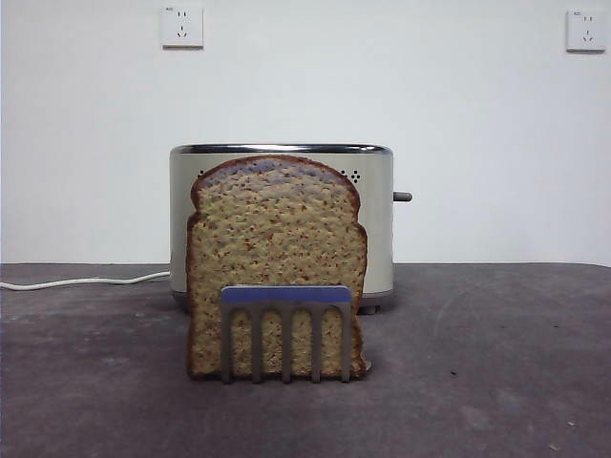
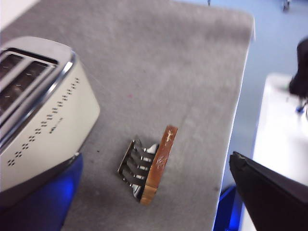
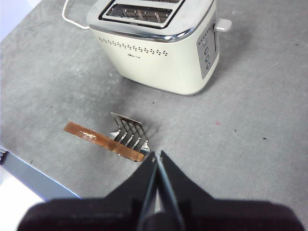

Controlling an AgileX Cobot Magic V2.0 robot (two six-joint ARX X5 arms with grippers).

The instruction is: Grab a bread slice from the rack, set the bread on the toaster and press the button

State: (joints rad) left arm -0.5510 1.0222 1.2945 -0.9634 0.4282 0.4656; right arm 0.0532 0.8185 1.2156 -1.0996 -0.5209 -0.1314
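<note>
The slice of bread [image 1: 277,248] stands upright in the rack [image 1: 284,296], just in front of the toaster [image 1: 377,219]. The button [image 1: 402,197] sticks out of the toaster's right side. No gripper shows in the front view. In the right wrist view my right gripper [image 3: 158,156] is shut and empty, high above the bread [image 3: 103,140], the rack [image 3: 129,131] and the toaster [image 3: 159,57] with its button [image 3: 223,25]. In the left wrist view my left gripper [image 2: 250,173] shows only as a dark edge, high above the bread [image 2: 161,161], the rack [image 2: 132,163] and the toaster [image 2: 43,130].
A white cord [image 1: 86,281] runs left from the toaster across the grey table [image 1: 477,382]. Two wall sockets [image 1: 181,27] are on the back wall. The table's edge [image 2: 238,120] lies close beyond the rack in the left wrist view.
</note>
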